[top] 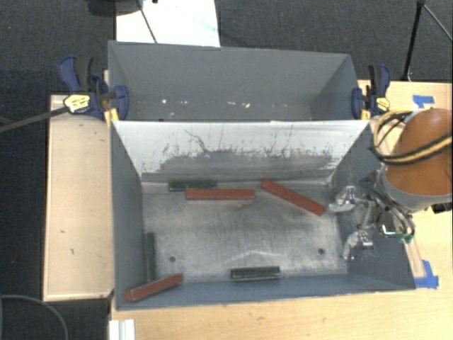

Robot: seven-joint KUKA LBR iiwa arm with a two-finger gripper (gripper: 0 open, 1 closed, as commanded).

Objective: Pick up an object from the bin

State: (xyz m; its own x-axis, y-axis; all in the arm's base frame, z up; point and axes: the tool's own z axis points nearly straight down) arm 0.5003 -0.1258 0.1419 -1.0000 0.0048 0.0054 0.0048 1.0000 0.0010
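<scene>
My gripper [352, 222] hangs by the bin's right wall, fingers spread apart with nothing between them. Nearest to it lies a reddish-brown flat stick [293, 197], slanting down toward the right at the back right of the floor; its lower end stops just left of my upper fingertip [345, 201]. A dark green stick [255, 273] lies flat near the front wall, to the lower left of my gripper.
Along the back wall lie another reddish-brown stick [219, 195] and a dark green stick [192, 185]. At the front left are an upright-lying green stick [150, 255] and a reddish-brown stick [155, 287]. The arm's orange cover sits over the right rim.
</scene>
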